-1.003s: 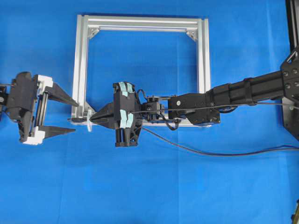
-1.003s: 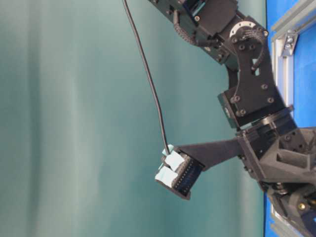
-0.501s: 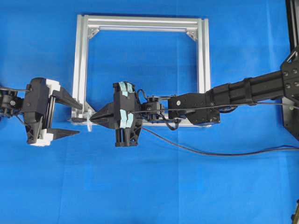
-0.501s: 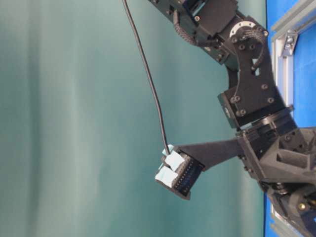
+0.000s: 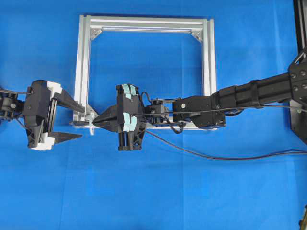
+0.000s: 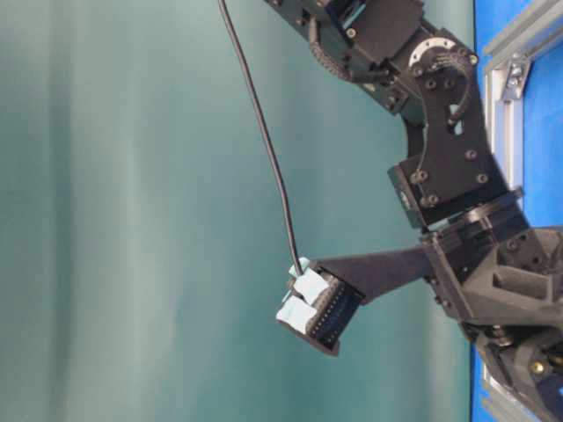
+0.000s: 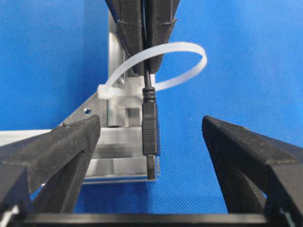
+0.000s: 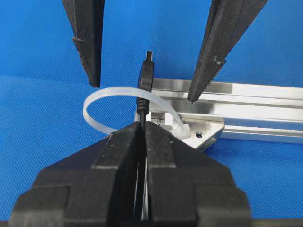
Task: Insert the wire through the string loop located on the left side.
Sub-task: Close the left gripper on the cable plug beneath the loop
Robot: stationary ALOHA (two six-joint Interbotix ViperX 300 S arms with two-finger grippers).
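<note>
My right gripper (image 8: 143, 126) is shut on the wire just behind its plug (image 8: 146, 75). The plug pokes out beyond the fingertips and passes through the string loop (image 8: 94, 108), a whitish band fixed at the frame's near left corner. In the left wrist view the plug (image 7: 149, 127), black tip down, hangs under the arch of the string loop (image 7: 191, 49). My left gripper (image 7: 150, 124) stands open with a finger on either side of the plug, touching nothing. In the overhead view the left gripper (image 5: 82, 122) faces the right gripper (image 5: 94, 122) at that corner.
The square aluminium frame (image 5: 144, 23) lies on the blue cloth. My right arm (image 5: 240, 96) reaches across its lower bar. A black cable (image 5: 216, 156) trails over the cloth to the right. In the table-level view another cable (image 6: 264, 149) hangs by the arm.
My left gripper has moved right, up to the frame's corner, and its open fingers now flank the plug. For the last half second it has held still. The right arm has not moved.
</note>
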